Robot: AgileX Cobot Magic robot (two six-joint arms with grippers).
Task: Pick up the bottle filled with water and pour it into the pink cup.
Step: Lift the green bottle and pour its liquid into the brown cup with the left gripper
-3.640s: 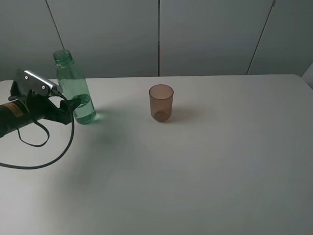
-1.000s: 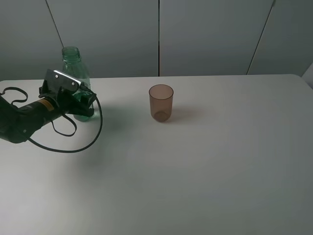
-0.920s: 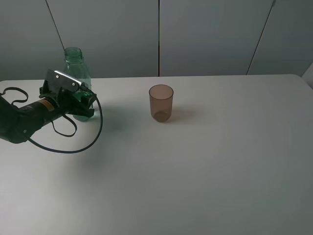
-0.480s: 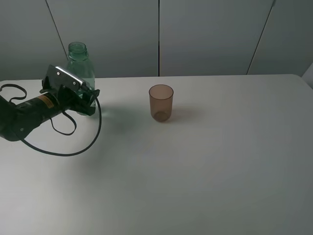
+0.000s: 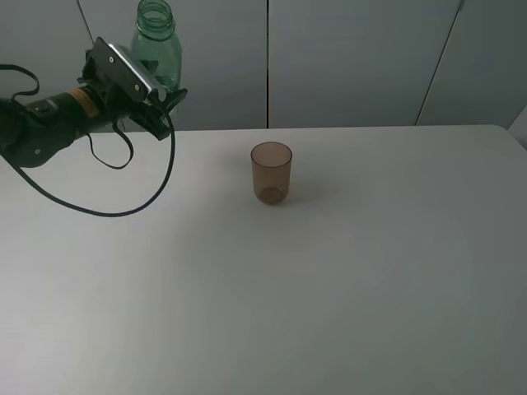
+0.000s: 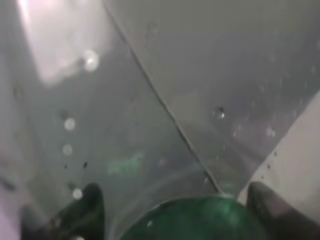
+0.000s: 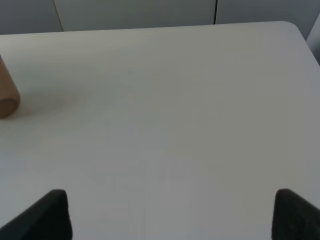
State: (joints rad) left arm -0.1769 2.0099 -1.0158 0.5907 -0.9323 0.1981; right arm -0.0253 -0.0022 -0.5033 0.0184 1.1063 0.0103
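Observation:
My left gripper is shut on the green transparent bottle and holds it upright, well above the table at the far left. The bottle's open neck stands above the gripper. In the left wrist view the bottle fills the picture between the two dark fingertips. The pink cup stands upright on the table, to the right of the bottle and lower; its edge also shows in the right wrist view. My right gripper does not show in the exterior view; its fingertips stand wide apart over bare table.
The white table runs across the whole view, with a grey panelled wall behind it. A black cable hangs from the left arm in a loop.
The left gripper has lifted the bottle off the table, up and slightly right. The cup has not moved.

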